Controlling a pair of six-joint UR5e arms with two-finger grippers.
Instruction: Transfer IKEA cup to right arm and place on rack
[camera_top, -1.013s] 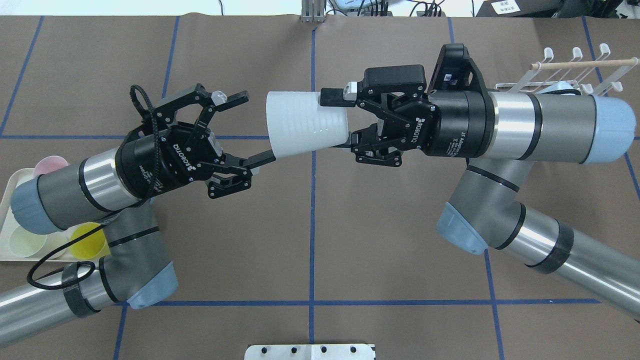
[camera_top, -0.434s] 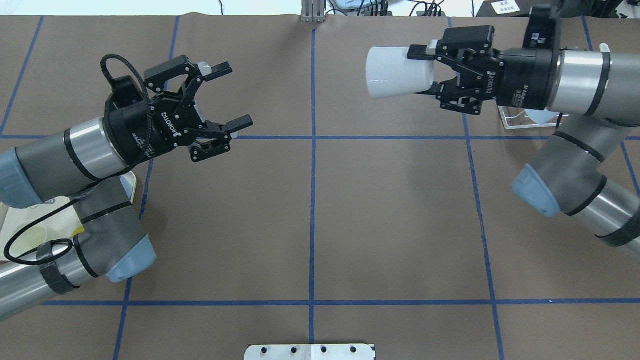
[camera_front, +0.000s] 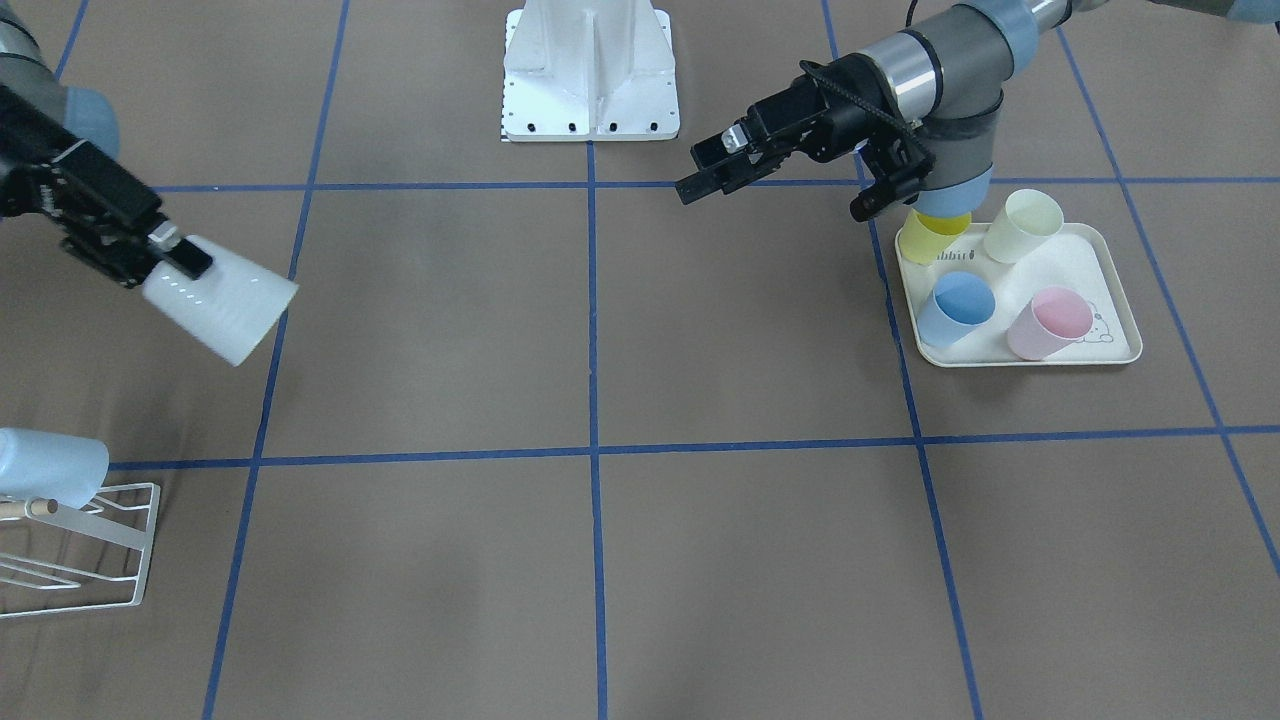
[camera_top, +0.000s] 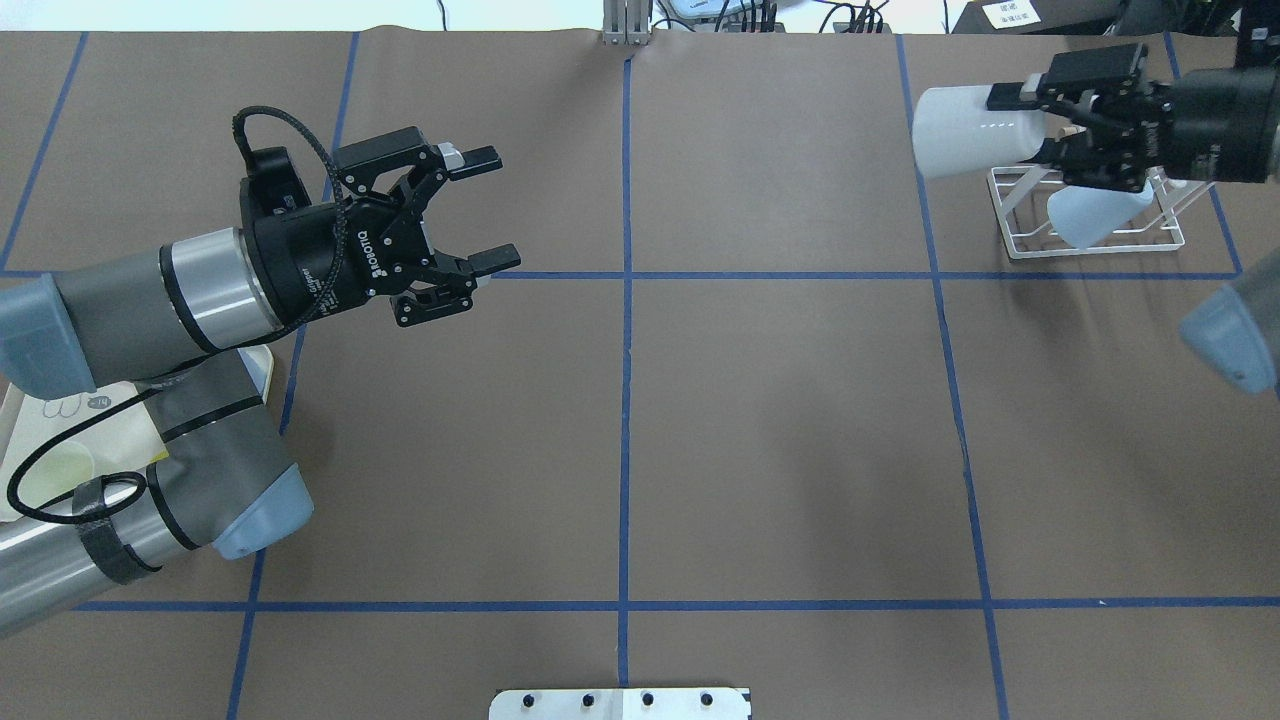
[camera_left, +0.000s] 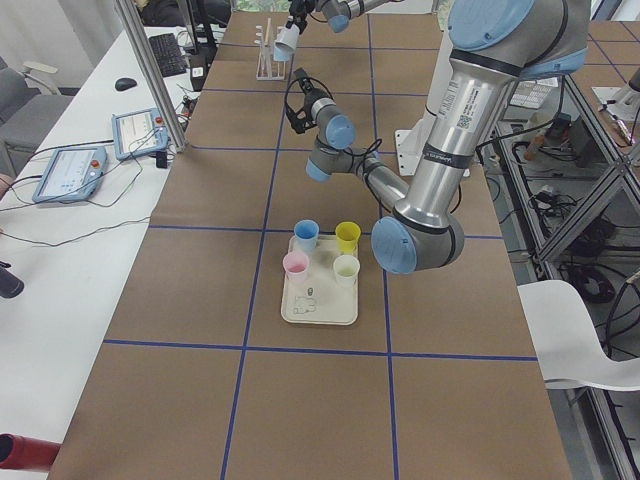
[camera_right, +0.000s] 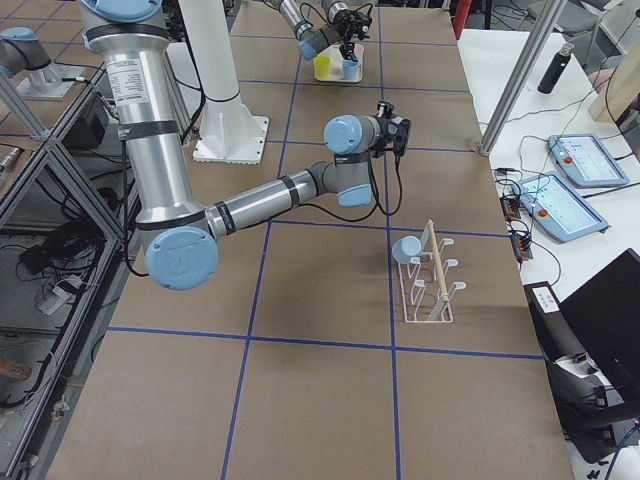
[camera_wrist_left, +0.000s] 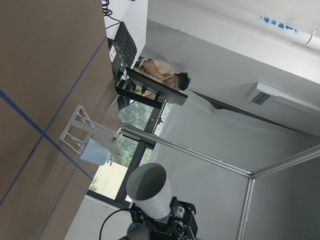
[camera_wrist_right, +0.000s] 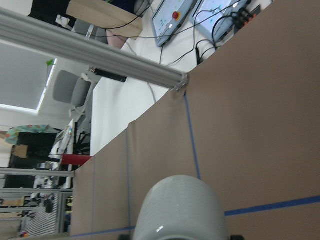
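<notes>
1 lt-blue cup (camera_front: 48, 466) on rack (camera_front: 100, 527)

Wide open table (camera_top: 780, 420) mid-span, rack (camera_right: 437, 272) holding pale cup (camera_top: 1085, 215) far right, cup tray (camera_front: 1105, 265) far left

A cream tray (camera_front: 1085, 265) sits at the right of the front-facing view on the brown table (camera_front: 760, 330), which is gridded with blue tape lines (camera_front: 592, 320). Four cups stand on the tray: a yellow cup (camera_front: 930, 240) and a pale green cup (camera_front: 1022, 225) in the upper row, and a blue cup (camera_front: 957, 307) and a pink cup (camera_front: 1050, 322) below. Two tablets (camera_left: 70, 172) (camera_left: 148, 132) lie on a white side table (camera_left: 60, 250) at the left view's upper left.
</notes>
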